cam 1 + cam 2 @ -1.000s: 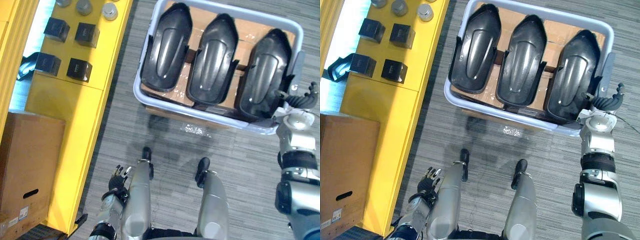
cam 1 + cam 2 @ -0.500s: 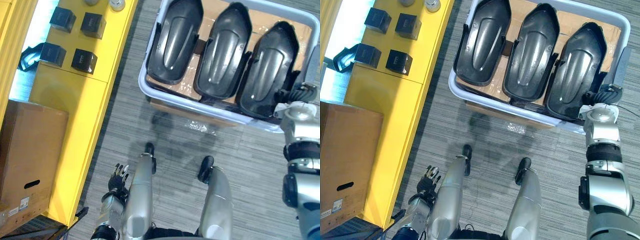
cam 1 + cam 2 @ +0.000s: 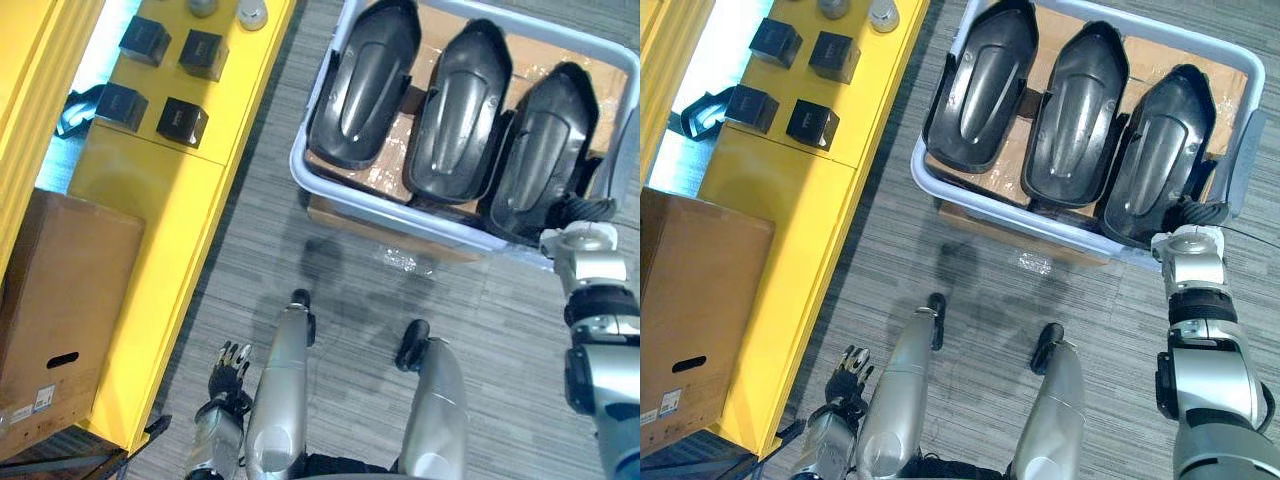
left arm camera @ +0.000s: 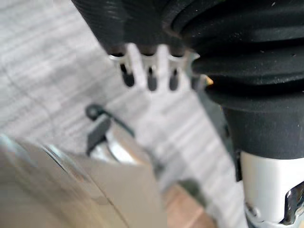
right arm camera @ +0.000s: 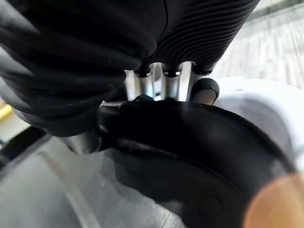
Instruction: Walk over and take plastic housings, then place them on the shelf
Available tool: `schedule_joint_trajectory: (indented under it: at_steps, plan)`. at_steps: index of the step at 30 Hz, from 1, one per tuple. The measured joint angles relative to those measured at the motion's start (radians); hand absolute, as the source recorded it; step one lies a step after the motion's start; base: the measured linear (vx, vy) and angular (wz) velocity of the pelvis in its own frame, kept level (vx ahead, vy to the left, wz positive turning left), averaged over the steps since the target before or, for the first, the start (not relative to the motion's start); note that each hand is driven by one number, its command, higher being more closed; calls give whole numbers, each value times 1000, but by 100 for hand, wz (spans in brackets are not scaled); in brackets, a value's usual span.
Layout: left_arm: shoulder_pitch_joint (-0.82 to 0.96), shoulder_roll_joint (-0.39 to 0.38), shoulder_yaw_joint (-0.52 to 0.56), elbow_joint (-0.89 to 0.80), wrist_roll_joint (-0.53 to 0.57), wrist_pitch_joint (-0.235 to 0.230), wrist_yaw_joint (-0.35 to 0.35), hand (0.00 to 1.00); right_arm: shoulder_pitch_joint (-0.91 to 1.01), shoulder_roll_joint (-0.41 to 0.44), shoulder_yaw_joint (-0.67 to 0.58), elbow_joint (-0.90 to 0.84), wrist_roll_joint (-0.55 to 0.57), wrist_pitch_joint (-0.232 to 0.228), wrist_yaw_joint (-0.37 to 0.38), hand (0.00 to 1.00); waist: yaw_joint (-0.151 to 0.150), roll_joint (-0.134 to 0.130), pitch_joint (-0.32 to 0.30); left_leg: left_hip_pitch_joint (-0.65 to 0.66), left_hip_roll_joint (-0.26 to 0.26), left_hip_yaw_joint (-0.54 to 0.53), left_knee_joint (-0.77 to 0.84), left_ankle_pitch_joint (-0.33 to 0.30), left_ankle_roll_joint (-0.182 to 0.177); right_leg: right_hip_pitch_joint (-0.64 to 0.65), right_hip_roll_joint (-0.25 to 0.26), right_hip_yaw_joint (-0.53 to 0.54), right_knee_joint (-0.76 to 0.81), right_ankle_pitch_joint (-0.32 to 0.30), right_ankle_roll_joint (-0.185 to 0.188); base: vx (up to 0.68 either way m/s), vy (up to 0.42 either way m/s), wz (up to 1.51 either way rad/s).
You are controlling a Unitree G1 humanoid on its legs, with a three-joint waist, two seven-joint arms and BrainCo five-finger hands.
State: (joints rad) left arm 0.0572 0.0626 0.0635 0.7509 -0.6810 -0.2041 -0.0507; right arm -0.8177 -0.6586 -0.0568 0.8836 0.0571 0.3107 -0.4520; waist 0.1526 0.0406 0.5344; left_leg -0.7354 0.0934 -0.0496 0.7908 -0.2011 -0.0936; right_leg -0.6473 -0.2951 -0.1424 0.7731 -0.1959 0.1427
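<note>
Plastic housings (image 3: 1075, 110), three black shells side by side in a pale crate (image 3: 298, 160), rightmost housing (image 3: 1155, 150) gripped by its edge in the right hand (image 3: 1196, 215), left hand (image 3: 228, 365) well apart, fingers loosely straight.

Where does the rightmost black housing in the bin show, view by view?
Left eye view: rightmost housing, upper right.
Right eye view: upper right too.
Right wrist view: dark curve beside the right hand.
Shared landmark: the bin's white rim.

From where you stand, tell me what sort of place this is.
Likely a factory or warehouse parts area: three black plastic housings lie in a pale tote, and small black blocks sit on a yellow shelf.
</note>
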Motion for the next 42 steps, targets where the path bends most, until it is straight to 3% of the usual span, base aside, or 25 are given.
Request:
schedule_joint_trajectory:
  at_steps: [2, 10, 15, 19, 26, 29, 31, 33, 36, 42]
  plan:
    - [18, 0, -4, 6, -29, -1, 0, 0, 18, 4, 0, -8, -33, -30, -35, 100, 0, -1, 0, 8, 0, 0, 8, -4, 3, 13, 0, -2, 0, 0, 3, 3, 40, 2]
    - [51, 10, -36, -20, -108, -8, 1, 0, 101, 5, -8, -134, -153, -61, -103, 100, -8, -10, 1, 110, 2, 11, -25, -8, 9, 129, 3, -15, -65, 11, 19, 8, 45, -1]
    - [89, 18, -45, -89, -135, -27, 5, 0, 133, 11, -53, -215, -191, -63, -127, 100, -18, -43, -3, 196, 3, 40, -100, 4, 18, 221, 2, -25, -162, 43, 29, 52, 46, -2]
    - [102, 19, -86, -197, -127, -57, 29, 0, 141, 11, -91, -260, -212, -63, -164, 100, -32, -52, -3, 275, -4, 61, -188, 24, 22, 311, 4, -38, -285, 96, 34, 105, 52, -4]
    - [84, 26, -83, -464, -84, -66, 80, 0, 148, 11, -101, -408, -302, -61, -192, 100, -59, -60, -8, 403, -16, 67, -337, 68, 14, 449, 12, -72, -447, 150, 40, 120, -2, 3]
    - [15, 53, -87, -503, -85, -26, 67, 0, 151, 18, -103, -454, -337, -62, -194, 100, -61, -63, -36, 474, -16, 70, -443, 108, 6, 526, 27, -100, -557, 189, 37, 116, -40, 3]
    - [-20, 58, -96, -521, -85, 10, 64, 0, 167, 46, -97, -487, -364, -64, -192, 100, -63, -73, -117, 478, -13, 80, -510, 137, 0, 531, 40, -107, -631, 220, 33, 138, -44, -3]
    - [-70, 68, -132, -532, -82, 49, 45, 0, 167, 65, -84, -535, -398, -79, -178, 100, -68, -68, -147, 527, -9, 88, -560, 149, -5, 577, 50, -108, -690, 244, 31, 169, -34, -13]
    - [-148, 80, -221, -523, -55, 122, 7, 0, 178, 101, -28, -595, -458, -155, -155, 100, -104, -72, -223, 572, 0, 102, -609, 153, -13, 601, 61, -106, -713, 253, 25, 87, -19, -12]
    - [-290, 77, -326, -379, -6, 192, -7, 0, 189, 177, 70, -657, -505, -279, -108, 100, -137, -85, -281, 641, 12, 145, -668, 168, -22, 631, 76, -91, -752, 269, 19, 16, -19, -21]
